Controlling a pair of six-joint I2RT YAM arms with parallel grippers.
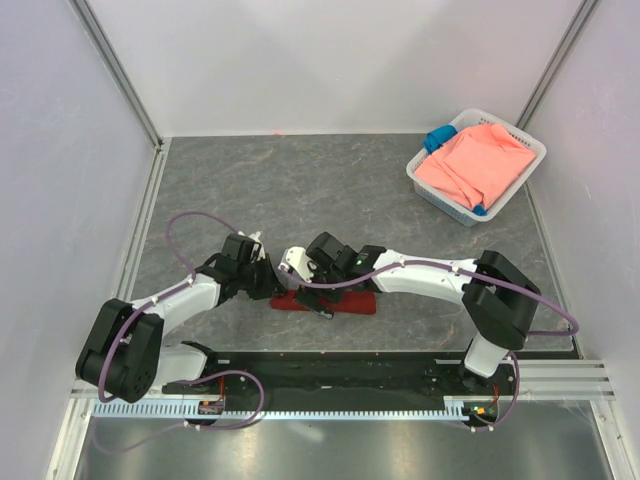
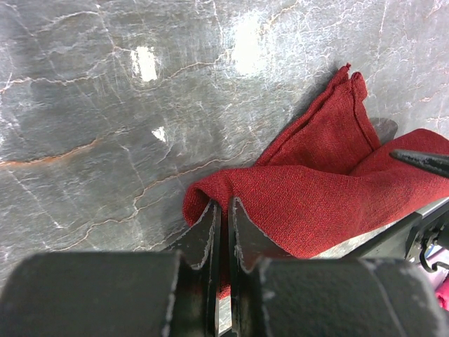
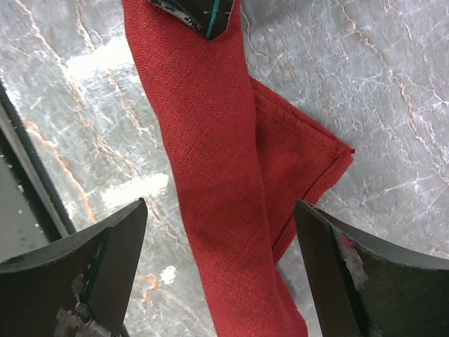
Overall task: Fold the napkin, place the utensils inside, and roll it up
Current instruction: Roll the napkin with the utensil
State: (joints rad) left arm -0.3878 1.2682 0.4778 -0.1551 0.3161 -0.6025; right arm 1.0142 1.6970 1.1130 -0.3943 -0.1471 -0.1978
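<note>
The napkin (image 1: 350, 303) lies on the surface (image 1: 300, 190) as a narrow, loose roll, and the basket (image 1: 437, 197) of other cloths stands well apart from it. The roll looks most of the way done, but 1 corner flap (image 3: 316, 154) lies flat beside the napkin's body and is not yet wound in. No utensils show in any view. They may be inside the roll, but that cannot be confirmed. The left gripper (image 2: 223, 210) is at 1 end of the napkin, clenched, with red cloth showing in the thin slit between its fingers, so it appears to pinch that end. The right gripper (image 3: 221, 207) hangs above the napkin's middle, spread wide, with 1 finger on each side of the roll and neither touching it. The step in hand seems to be the last turn of the roll. To do it well, the pinched end should act as an anchor while the right gripper comes down squarely across the napkin. The turn should go toward the flap so that the flap ends up underneath. Both ends should move evenly, because a skewed turn would cone the roll and loosen anything inside. Pressure should be light, since the soft cloth bunches easily.
</note>
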